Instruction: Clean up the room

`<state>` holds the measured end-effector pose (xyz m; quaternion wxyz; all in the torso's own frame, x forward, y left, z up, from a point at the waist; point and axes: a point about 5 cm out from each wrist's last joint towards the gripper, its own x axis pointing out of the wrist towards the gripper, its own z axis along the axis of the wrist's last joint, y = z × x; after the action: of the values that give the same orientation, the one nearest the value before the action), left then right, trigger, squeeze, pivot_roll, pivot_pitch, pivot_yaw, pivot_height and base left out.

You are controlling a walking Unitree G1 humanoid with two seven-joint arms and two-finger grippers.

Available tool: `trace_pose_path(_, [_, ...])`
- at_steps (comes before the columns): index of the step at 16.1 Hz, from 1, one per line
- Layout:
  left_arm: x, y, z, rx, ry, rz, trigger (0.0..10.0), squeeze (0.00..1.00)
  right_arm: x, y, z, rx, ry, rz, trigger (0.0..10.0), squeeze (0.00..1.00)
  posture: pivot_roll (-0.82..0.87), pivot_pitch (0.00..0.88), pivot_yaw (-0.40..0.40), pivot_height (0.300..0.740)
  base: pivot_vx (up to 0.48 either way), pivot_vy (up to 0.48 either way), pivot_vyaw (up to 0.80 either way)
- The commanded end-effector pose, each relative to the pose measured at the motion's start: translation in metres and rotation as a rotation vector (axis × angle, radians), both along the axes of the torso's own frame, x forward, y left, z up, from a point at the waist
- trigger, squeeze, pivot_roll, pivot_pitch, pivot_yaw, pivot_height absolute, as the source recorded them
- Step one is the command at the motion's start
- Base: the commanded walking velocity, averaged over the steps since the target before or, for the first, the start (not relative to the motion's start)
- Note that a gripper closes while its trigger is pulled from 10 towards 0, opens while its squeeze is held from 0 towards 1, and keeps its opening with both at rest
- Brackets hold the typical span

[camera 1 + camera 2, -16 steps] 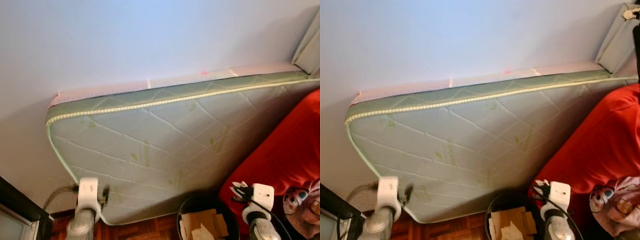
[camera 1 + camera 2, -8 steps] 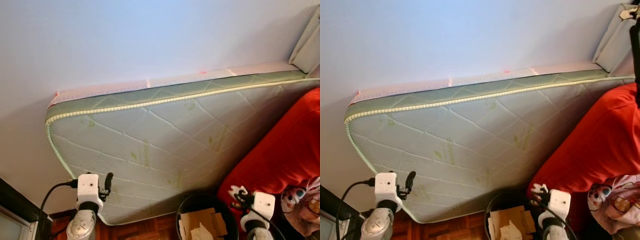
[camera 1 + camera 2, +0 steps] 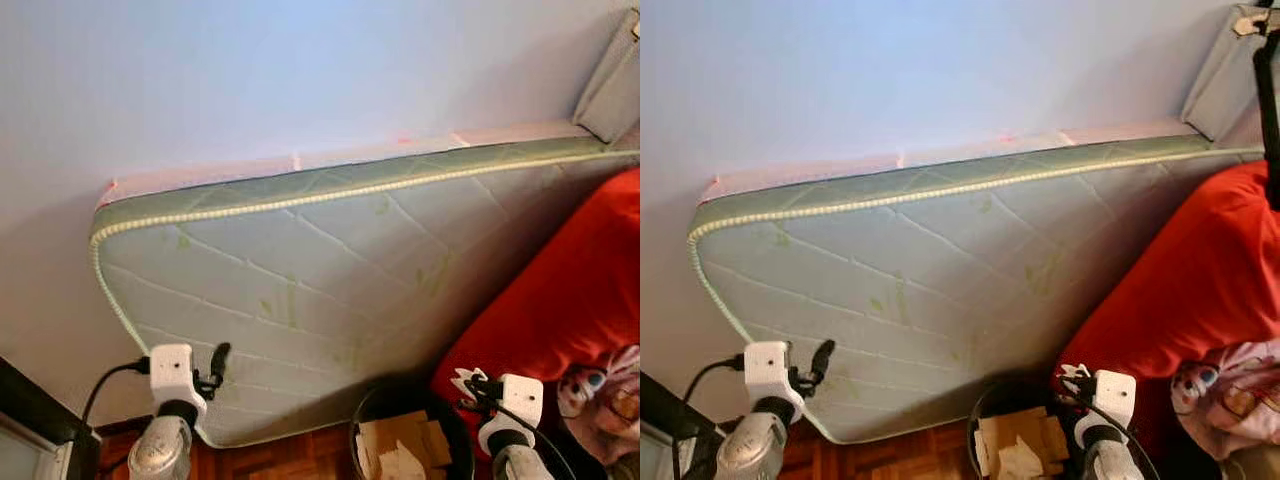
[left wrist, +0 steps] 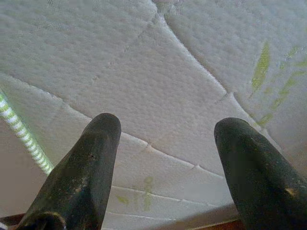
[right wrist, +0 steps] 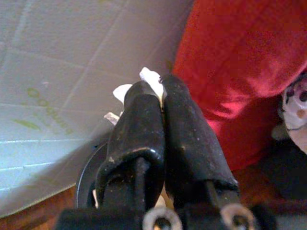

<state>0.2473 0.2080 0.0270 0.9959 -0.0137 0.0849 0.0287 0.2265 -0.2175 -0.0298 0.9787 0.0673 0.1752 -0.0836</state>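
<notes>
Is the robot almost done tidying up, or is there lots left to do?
Done: cardboard and paper scraps already sit in the black bin. In hand: the right claw is shut on a white scrap of paper and sits just above that bin, not yet dropped. Left: the left claw is open and holds nothing, facing the mattress. How much more mess remains I cannot tell.

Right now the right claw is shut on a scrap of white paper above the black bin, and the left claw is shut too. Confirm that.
Not quite. The left claw is open: the left wrist view shows its two fingers spread wide in front of the mattress. The rest holds: the right claw is shut on the scrap of white paper above the black bin.
</notes>
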Motion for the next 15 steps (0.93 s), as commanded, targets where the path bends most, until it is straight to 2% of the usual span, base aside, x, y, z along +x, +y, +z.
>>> trace_pose_path(1, [-0.004, -0.001, -0.003, 0.023, 0.026, -0.019, 10.0, 0.00, -0.001, 0.000, 0.000, 0.021, -0.010, -0.030, 10.0, 0.00, 0.02, 0.000, -0.039, 0.670, 0.000, 0.000, 0.00])
trace_pose_path(10, [-0.001, 0.006, -0.006, 0.028, 0.040, 0.004, 10.0, 0.00, -0.010, -0.005, -0.008, 0.005, 0.053, -0.052, 10.0, 0.00, 0.02, 0.000, -0.026, 0.670, 0.000, 0.000, 0.00])
trace_pose_path(15, [-0.003, 0.012, -0.011, 0.030, 0.054, 0.021, 10.0, 0.00, -0.007, -0.006, -0.007, -0.002, 0.062, -0.051, 10.0, 0.00, 0.02, 0.000, -0.032, 0.670, 0.000, 0.000, 0.00])
